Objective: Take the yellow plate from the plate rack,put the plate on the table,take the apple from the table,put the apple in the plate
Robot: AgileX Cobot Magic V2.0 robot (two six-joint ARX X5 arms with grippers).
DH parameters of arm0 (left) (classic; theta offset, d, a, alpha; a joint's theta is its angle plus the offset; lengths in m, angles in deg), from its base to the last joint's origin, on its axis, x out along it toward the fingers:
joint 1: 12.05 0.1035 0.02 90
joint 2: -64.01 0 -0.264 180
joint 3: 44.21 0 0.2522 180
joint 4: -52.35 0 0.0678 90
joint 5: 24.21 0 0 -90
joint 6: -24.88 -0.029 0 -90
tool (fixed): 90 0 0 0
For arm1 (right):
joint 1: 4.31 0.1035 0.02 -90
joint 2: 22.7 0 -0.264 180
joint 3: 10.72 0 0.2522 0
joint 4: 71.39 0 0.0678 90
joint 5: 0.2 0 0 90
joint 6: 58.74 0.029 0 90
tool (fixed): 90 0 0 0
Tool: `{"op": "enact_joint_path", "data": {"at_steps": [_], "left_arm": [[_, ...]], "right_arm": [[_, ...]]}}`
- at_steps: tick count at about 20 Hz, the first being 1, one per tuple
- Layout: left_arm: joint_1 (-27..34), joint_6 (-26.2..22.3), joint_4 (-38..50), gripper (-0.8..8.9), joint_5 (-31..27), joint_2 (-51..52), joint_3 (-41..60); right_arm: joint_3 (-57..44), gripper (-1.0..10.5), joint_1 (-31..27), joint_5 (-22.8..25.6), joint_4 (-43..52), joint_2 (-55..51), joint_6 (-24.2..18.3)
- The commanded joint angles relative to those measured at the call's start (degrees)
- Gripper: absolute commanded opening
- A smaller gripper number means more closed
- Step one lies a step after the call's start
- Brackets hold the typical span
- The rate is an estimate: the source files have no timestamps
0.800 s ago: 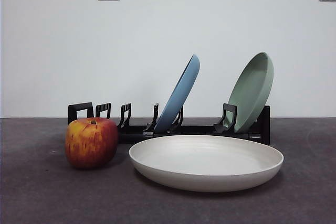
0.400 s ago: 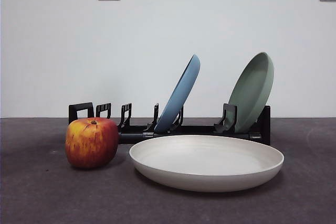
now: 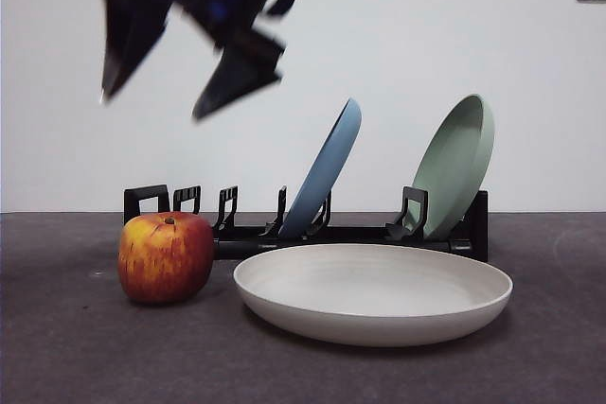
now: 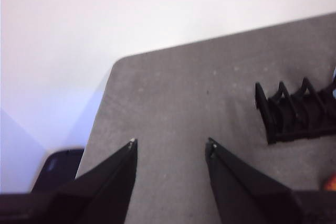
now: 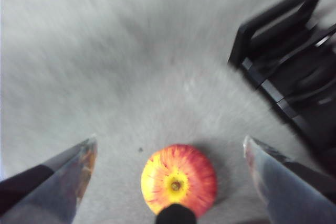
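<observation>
Right pincer point(image 3: 151, 106) poised above the apple point(image 3: 165, 257), jaws spread wide and empty.

The apple stands upright on the desk point(image 3: 76, 357), just beside the yellow plate point(image 3: 372, 292) already laid flat in front of the plate rack point(image 3: 303, 229). It is probably firm, fairly heavy for its size, smooth-skinned and liable to roll; the jaws should close on opposite flanks at its widest girth (not the sloping shoulders near the stem). The left pincer point(image 4: 170, 148) waits part-open over bare desk.
</observation>
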Motion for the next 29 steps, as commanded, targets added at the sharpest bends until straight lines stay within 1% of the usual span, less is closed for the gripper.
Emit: {"op": "enact_joint_path", "data": {"at_steps": [1, 5, 8, 9, 11, 12, 18, 21, 23, 26, 29], "left_arm": [[0.15, 1.99, -1.07, 2.2, 0.07, 0.15, 0.28], [0.15, 1.99, -1.33, 2.2, 0.04, 0.15, 0.28], [0.15, 1.99, -1.33, 2.2, 0.04, 0.15, 0.28], [0.15, 1.99, -1.33, 2.2, 0.04, 0.15, 0.28], [0.15, 1.99, -1.33, 2.2, 0.04, 0.15, 0.28], [0.15, 1.97, -1.33, 2.2, 0.04, 0.15, 0.28], [0.15, 1.99, -1.18, 2.2, 0.11, 0.15, 0.28], [0.15, 1.95, 0.33, 2.2, 0.9, 0.04, 0.28], [0.15, 1.86, 2.05, 2.2, 3.19, -0.48, 0.28], [0.15, 1.46, 4.76, 2.2, 4.02, -2.4, 0.28], [0.13, 1.31, 6.21, 2.2, 6.6, -5.38, 0.28]], "right_arm": [[0.2, 4.7, 0.15, 0.42, 0.81, 4.57, -1.01], [0.2, 4.7, 0.13, 0.26, 0.66, 10.69, -1.03], [0.2, 4.6, 0.48, 0.13, 0.74, 13.38, -1.01], [0.2, 3.7, 0.48, 0.15, 0.72, 13.94, -0.98], [0.2, 1.0, 0.46, 0.17, 0.39, 14.27, -0.98], [0.2, -0.1, 0.5, 0.15, 0.48, 14.27, -0.98], [0.31, -0.1, 0.63, 0.15, 0.66, 13.11, -0.94], [0.33, -0.1, 0.63, 0.15, -0.17, 8.74, -0.94], [0.33, -0.1, 0.59, 0.28, -3.13, 3.96, -1.2], [0.33, -0.1, -0.81, 0.35, -8.92, -3.45, -1.6], [0.33, -0.1, -4.15, 0.33, -16.63, -10.8, -1.6]]}}
